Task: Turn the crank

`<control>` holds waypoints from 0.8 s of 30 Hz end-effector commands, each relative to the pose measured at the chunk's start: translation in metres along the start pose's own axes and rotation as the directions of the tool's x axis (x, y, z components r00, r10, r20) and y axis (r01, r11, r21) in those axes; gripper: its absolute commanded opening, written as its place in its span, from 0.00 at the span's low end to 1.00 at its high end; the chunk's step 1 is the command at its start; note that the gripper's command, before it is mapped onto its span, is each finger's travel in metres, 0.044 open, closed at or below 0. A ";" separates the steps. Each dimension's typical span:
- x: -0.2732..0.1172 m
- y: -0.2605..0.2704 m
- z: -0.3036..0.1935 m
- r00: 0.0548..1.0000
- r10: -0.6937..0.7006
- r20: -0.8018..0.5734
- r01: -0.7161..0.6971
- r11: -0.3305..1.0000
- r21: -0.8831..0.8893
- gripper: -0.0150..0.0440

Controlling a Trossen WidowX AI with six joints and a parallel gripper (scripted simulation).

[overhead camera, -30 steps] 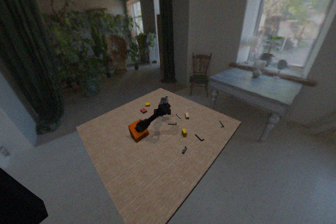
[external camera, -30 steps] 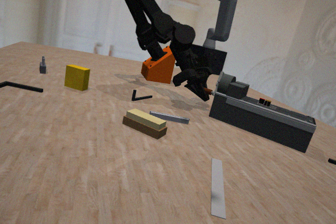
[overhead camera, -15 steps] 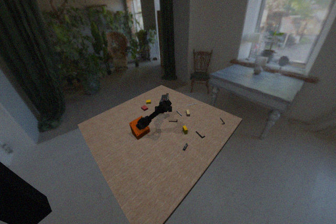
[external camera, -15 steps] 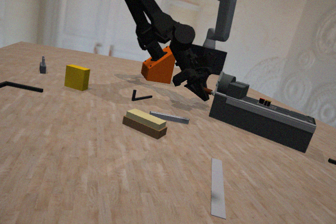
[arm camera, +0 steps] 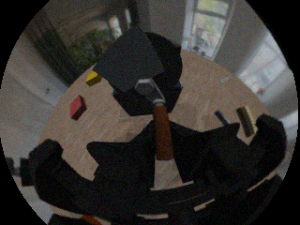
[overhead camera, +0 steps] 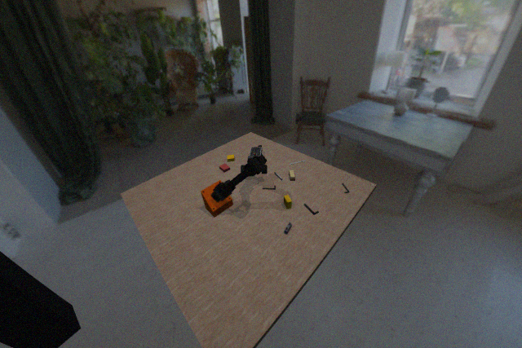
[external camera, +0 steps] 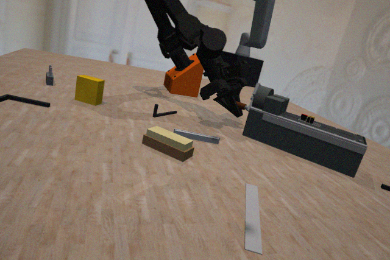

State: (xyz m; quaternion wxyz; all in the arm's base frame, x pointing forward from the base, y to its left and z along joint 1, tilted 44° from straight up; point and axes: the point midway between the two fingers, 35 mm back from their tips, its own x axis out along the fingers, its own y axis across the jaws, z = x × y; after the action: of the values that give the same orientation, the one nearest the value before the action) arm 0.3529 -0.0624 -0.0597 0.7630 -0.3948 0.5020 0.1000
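The machine [external camera: 299, 147] [arm camera: 128, 61] is a long dark grey box with a slide on top; it is partly behind the arm in the top view. Its crank arm [arm camera: 151, 90] carries a brown handle [external camera: 242, 105] [arm camera: 162, 142]. My gripper [external camera: 238, 107] [arm camera: 157, 122] is shut on this handle, at the machine's near-arm end. The red pointer [external camera: 303, 116] shows small on top of the machine, right beside the brass marks [external camera: 311, 119]. They are too small to tell whether they are exactly level. The wrist view does not show the pointer.
A yellow block [overhead camera: 287, 201] [external camera: 89, 90], a cream-and-brown block [overhead camera: 292, 175] [external camera: 168, 142], a grey bar [external camera: 197, 136], a flat strip [external camera: 253, 219] and black hex keys [overhead camera: 311, 209] [external camera: 28, 100] lie around. A red block [overhead camera: 224, 167] [arm camera: 78, 108] and another yellow block [overhead camera: 230, 158] [arm camera: 93, 79] lie near the machine.
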 end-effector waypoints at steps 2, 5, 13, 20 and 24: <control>-0.003 -0.008 0.003 1.000 -0.022 0.006 0.022 1.000 0.004 0.25; -0.003 -0.009 0.003 1.000 -0.022 0.006 0.022 1.000 0.004 0.25; -0.004 -0.009 0.003 1.000 -0.022 0.006 0.022 1.000 0.004 0.25; -0.004 -0.010 0.004 1.000 -0.022 0.006 0.022 1.000 0.004 0.25; -0.005 -0.010 0.004 1.000 -0.022 0.006 0.022 1.000 0.004 0.25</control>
State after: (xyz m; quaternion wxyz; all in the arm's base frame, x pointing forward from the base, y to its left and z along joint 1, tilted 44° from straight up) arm 0.3541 -0.0633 -0.0573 0.7631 -0.3945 0.5023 0.0991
